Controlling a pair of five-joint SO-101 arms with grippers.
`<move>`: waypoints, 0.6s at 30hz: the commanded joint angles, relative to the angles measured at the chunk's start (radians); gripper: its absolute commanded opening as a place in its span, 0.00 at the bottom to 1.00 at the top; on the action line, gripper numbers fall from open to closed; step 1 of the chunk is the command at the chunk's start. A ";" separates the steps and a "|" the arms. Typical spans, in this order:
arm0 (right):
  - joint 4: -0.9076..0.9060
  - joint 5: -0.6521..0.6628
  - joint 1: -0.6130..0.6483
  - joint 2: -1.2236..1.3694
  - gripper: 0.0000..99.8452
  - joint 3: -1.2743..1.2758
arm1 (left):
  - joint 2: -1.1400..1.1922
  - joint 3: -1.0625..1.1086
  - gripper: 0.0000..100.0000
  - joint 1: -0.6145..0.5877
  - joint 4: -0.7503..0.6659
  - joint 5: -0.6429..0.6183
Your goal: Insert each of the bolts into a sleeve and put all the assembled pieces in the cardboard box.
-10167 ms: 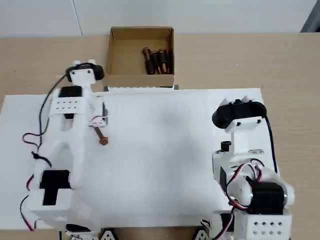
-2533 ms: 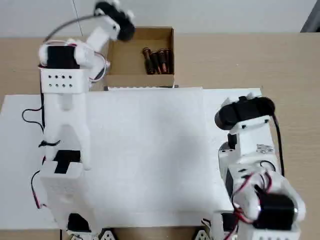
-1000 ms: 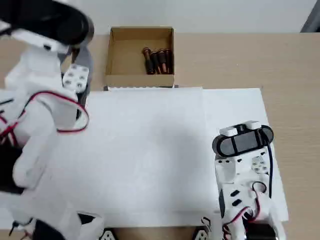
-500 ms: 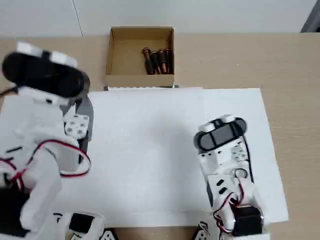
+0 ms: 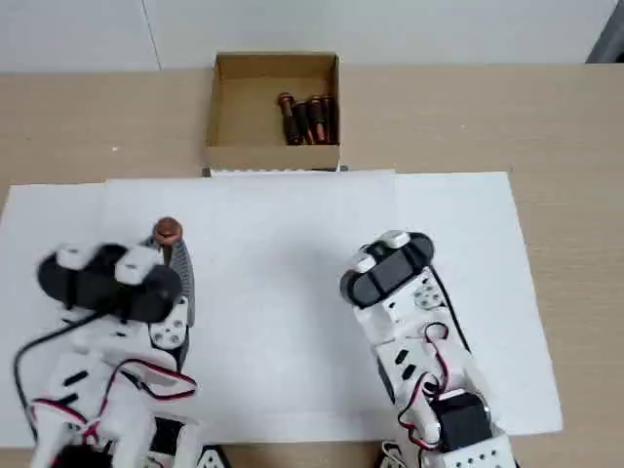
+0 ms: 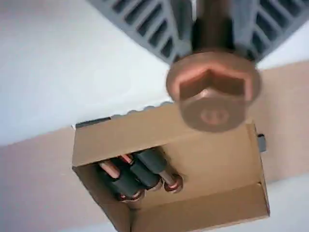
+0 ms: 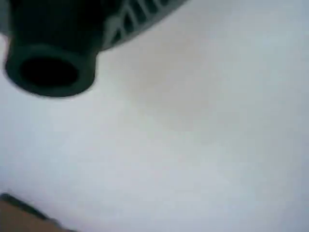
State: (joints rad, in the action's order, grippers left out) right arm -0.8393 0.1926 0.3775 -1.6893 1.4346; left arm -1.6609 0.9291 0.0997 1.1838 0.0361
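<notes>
High view: several assembled pieces (image 5: 307, 117) lie in the cardboard box (image 5: 226, 107); left claw (image 6: 212, 29) clamps one bolt (image 6: 212, 92), right claw (image 7: 53, 29) seemingly grips a sleeve (image 7: 48, 70), not yet joined.

likely a lab, wooden table (image 5: 565, 117), white mat (image 5: 292, 263)

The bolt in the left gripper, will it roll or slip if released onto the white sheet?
Probably rigid and heavy for its size: the bolt looks like copper-coloured metal. Its round shank may roll, though the wider head should limit that.
</notes>
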 commanded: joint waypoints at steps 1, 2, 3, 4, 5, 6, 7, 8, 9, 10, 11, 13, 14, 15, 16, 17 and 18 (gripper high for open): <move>0.030 -0.003 0.067 -0.008 0.00 -0.003 | -0.178 0.151 0.01 0.006 -0.063 -0.075; 0.033 -0.003 0.087 -0.008 0.00 -0.002 | -0.167 0.160 0.01 0.002 -0.064 -0.114; 0.039 -0.005 0.108 -0.008 0.00 -0.002 | -0.149 0.159 0.01 0.002 -0.064 -0.167; 0.047 -0.014 0.130 -0.008 0.00 0.000 | -0.137 0.159 0.01 0.005 -0.068 -0.227; 0.059 -0.034 0.147 -0.008 0.00 0.006 | -0.137 0.159 0.01 0.006 -0.069 -0.292; 0.071 -0.052 0.165 -0.008 0.00 0.014 | -0.137 0.162 0.01 0.008 -0.071 -0.356; 0.087 -0.069 0.183 -0.008 0.00 0.021 | -0.137 0.165 0.01 0.008 -0.077 -0.417; 0.102 -0.081 0.203 -0.008 0.00 0.034 | -0.135 0.170 0.01 0.008 -0.089 -0.466; 0.125 -0.089 0.223 -0.008 0.00 0.049 | -0.135 0.176 0.01 0.008 -0.101 -0.503; 0.151 -0.094 0.242 -0.008 0.00 0.064 | -0.135 0.180 0.01 0.008 -0.115 -0.523; 0.179 -0.092 0.263 -0.008 0.00 0.081 | -0.135 0.182 0.01 0.008 -0.124 -0.539; 0.245 -0.092 0.300 -0.008 0.00 0.115 | -0.135 0.182 0.01 0.008 -0.140 -0.572; 0.282 -0.089 0.320 -0.008 0.00 0.133 | -0.135 0.182 0.01 0.008 -0.149 -0.592; 0.317 -0.089 0.338 -0.008 0.00 0.152 | -0.135 0.185 0.01 0.008 -0.157 -0.611; 0.352 -0.087 0.358 -0.008 0.00 0.169 | -0.135 0.194 0.01 0.008 -0.169 -0.624; 0.383 -0.087 0.377 -0.008 0.00 0.186 | -0.135 0.205 0.01 0.008 -0.184 -0.631; 0.414 -0.086 0.394 -0.008 0.00 0.203 | -0.135 0.222 0.01 0.008 -0.198 -0.632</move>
State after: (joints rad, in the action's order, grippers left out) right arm -0.5232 0.1128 0.7196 -1.6893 1.6264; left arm -1.7914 1.1377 0.0997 1.0411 -0.5746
